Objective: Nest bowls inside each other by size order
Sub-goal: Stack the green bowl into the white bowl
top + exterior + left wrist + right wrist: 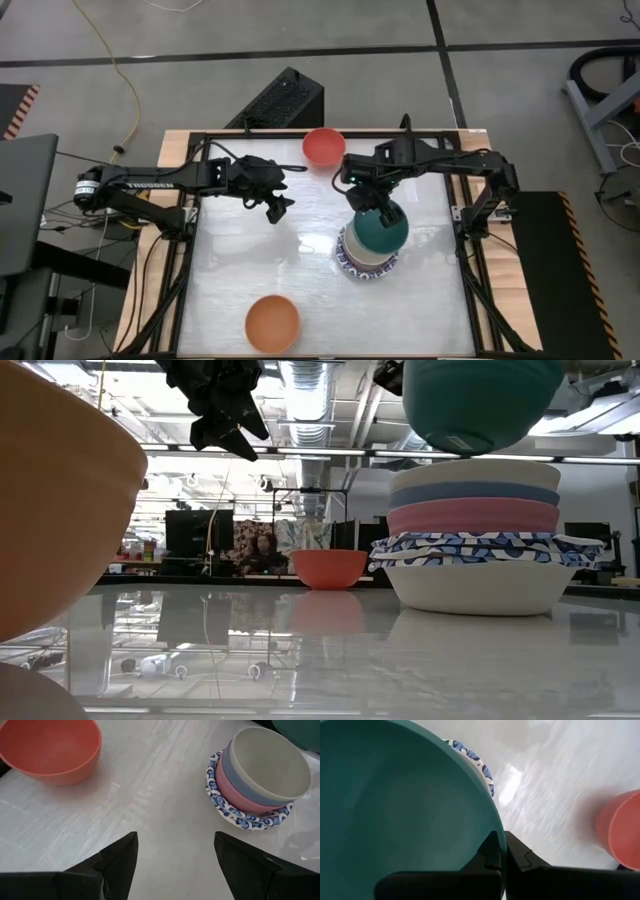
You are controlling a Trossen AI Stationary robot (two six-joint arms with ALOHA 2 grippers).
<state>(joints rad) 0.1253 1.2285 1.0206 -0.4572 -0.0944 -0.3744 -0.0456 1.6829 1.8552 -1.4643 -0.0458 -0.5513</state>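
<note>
A stack (480, 550) of patterned-rim bowls with pink, blue and cream bowls nested on top stands on the table right of centre (368, 262). My right gripper (501, 854) is shut on the teal bowl (380, 228), held just above the stack (470, 405). A red bowl (323, 146) rests at the far edge, an orange bowl (272, 323) at the near edge. My left gripper (175, 855) is open and empty, raised above the table left of centre (275, 205). My right gripper pinches the teal bowl's rim (496, 837), one finger inside the bowl and one outside. The fingers come from the far side, slanting down. The bowl is lifted clear, tilted, just over the cream bowl (475, 468) on the stack.
The red bowl shows in the left wrist view (50, 750) and the low view (328, 568). The orange bowl fills the low view's left side (50, 510). A dark frame (300, 134) runs round the table's edges. A black box (285, 100) stands beyond the far edge.
</note>
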